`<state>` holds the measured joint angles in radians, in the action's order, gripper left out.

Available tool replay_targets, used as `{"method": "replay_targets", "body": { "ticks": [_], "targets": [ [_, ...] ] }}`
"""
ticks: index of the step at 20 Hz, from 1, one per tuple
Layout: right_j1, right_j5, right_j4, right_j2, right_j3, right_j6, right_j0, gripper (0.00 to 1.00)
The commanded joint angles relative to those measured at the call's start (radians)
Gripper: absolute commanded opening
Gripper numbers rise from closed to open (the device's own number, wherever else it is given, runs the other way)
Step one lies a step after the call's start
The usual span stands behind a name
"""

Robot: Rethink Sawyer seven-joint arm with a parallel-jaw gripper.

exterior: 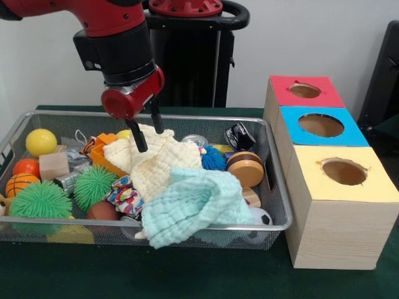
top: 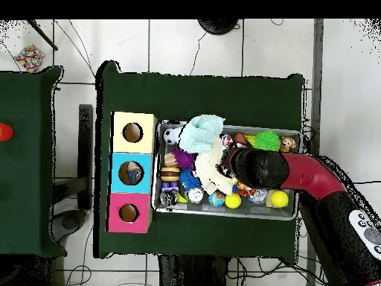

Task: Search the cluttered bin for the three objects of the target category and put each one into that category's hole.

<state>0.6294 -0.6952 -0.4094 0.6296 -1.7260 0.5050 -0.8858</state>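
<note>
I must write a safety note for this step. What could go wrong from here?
The gripper, jaws open, sits at the cream cloth; it may lift the cloth and drag small toys out of the wire bin. The mint cloth already hangs over the bin's rim and could slip out. Cloths hide items below.

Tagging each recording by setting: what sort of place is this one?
Probably a robotics lab test station. A green-covered table holds a wire mesh bin crammed with toys and cloths, beside wooden boxes with red, blue and yellow holed tops; cables trail over the white tiled floor.
</note>
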Motion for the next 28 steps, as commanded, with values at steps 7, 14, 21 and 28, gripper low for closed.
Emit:
{"method": "replay_targets", "body": {
  "ticks": [7,14,21,28],
  "targets": [
    [-0.083,-0.267,-0.017,0.14,0.042,-0.228,-0.11,1.0],
    [-0.079,-0.317,-0.101,0.154,0.068,-0.257,-0.111,1.0],
    [-0.035,-0.326,-0.256,0.104,0.118,-0.251,-0.056,1.0],
    [-0.019,-0.299,-0.364,0.112,0.141,-0.279,-0.044,1.0]
  ]
}}
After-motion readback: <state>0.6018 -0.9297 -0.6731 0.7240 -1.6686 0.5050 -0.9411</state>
